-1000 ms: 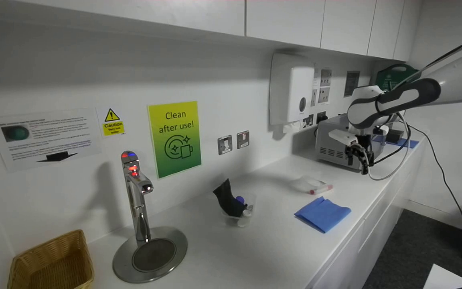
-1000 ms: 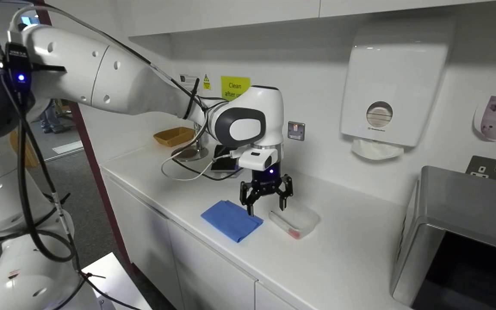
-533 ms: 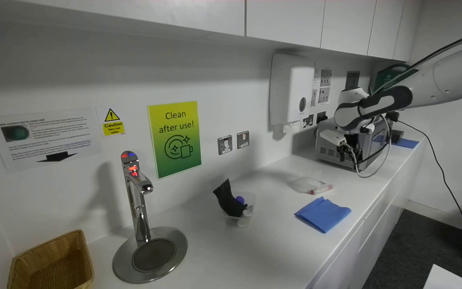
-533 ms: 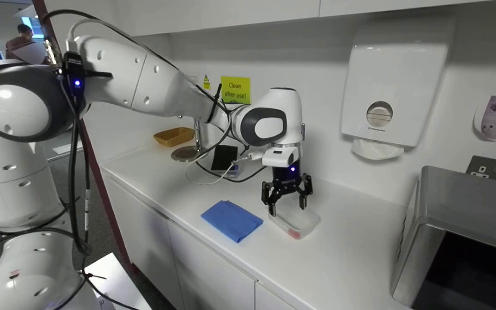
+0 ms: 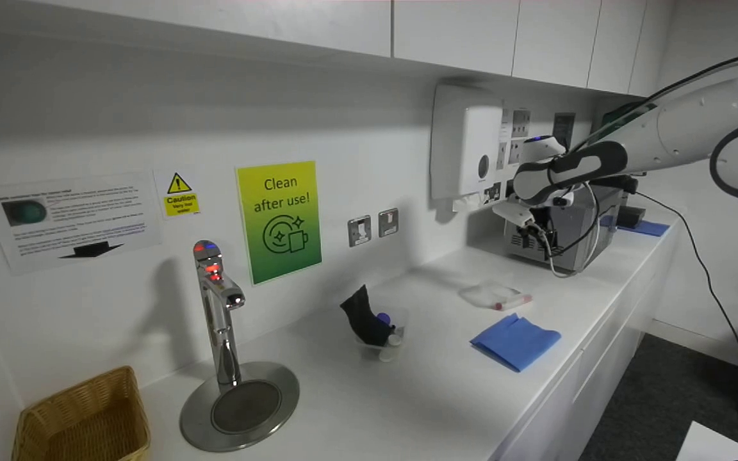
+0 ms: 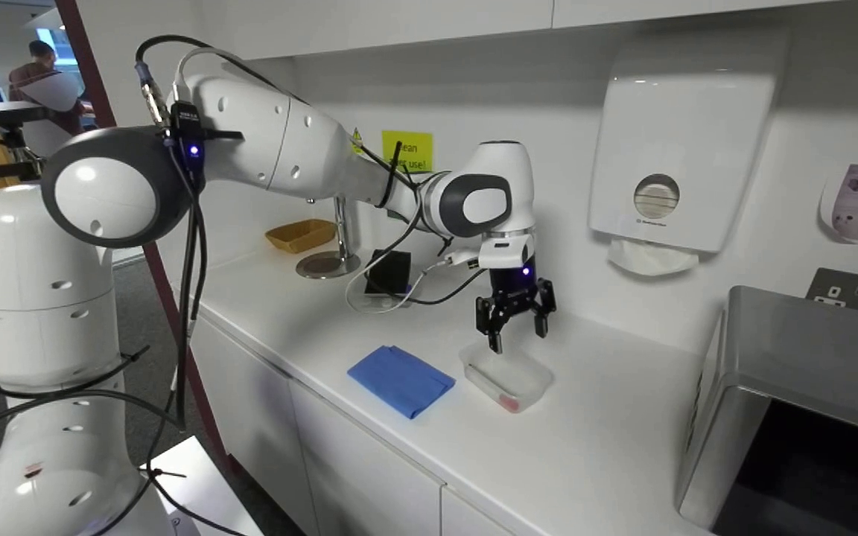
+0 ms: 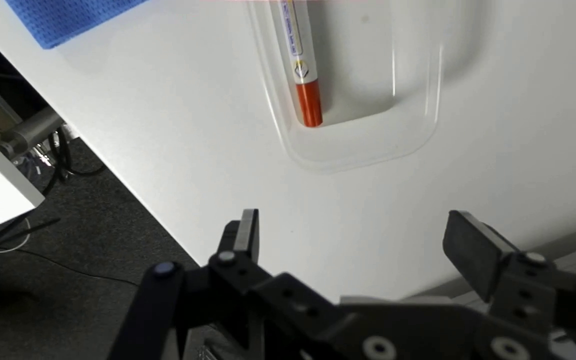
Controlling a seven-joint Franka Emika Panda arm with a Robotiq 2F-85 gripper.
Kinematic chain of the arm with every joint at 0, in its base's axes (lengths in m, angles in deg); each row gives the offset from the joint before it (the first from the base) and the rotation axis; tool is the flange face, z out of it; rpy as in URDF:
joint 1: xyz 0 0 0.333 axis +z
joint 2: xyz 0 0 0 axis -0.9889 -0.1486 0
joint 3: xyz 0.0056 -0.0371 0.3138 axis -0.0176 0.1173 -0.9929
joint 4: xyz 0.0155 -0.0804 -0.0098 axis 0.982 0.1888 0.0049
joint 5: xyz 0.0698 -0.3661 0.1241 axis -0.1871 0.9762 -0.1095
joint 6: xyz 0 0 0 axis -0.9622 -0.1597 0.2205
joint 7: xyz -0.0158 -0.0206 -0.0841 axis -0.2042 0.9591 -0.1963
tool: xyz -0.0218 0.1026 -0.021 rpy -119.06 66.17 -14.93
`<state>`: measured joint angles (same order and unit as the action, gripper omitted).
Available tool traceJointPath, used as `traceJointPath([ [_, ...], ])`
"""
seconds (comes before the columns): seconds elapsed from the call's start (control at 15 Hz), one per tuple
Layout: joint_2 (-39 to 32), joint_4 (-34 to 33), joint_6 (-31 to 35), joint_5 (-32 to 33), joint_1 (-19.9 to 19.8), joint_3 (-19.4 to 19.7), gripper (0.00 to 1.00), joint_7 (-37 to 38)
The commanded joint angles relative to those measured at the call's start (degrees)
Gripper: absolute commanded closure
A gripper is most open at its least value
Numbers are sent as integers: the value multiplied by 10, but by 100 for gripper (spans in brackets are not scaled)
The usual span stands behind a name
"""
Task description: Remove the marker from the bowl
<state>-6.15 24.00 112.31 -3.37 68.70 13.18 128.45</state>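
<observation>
A white marker (image 7: 302,65) with a red cap lies along one side inside a clear plastic bowl (image 7: 368,145), a rectangular tub, in the wrist view. The bowl stands on the white counter in both exterior views (image 6: 529,368) (image 5: 483,291). There the marker shows mainly by its red parts (image 6: 509,403) (image 5: 513,302). My gripper (image 7: 354,212) is open and empty, its fingers wide apart and pointing down. In an exterior view the gripper (image 6: 518,342) hangs above the bowl's far part, apart from it. The marker's upper end is cut off in the wrist view.
A folded blue cloth (image 6: 401,382) lies beside the bowl. A grey microwave (image 6: 801,342) stands on the counter, and a towel dispenser (image 6: 686,149) hangs on the wall. A clear tub with a black item (image 5: 366,320), a tap (image 5: 218,320) and a wicker basket (image 5: 81,416) stand farther along.
The arm and open gripper have moved across the counter toward the wall, from near the cloth to over the bowl. The bowl and marker have not moved.
</observation>
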Motion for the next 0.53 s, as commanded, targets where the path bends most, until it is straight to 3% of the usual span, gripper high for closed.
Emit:
traceJointPath([
  [0.0,-18,-44,-14,-38,12,-1,2,-65],
  [0.07,-19,-46,-15,-55,14,-3,21,-81],
  [0.33,-23,-45,-27,-103,17,-4,27,-124],
  [0.47,-24,-41,-32,-118,16,-2,21,-135],
])
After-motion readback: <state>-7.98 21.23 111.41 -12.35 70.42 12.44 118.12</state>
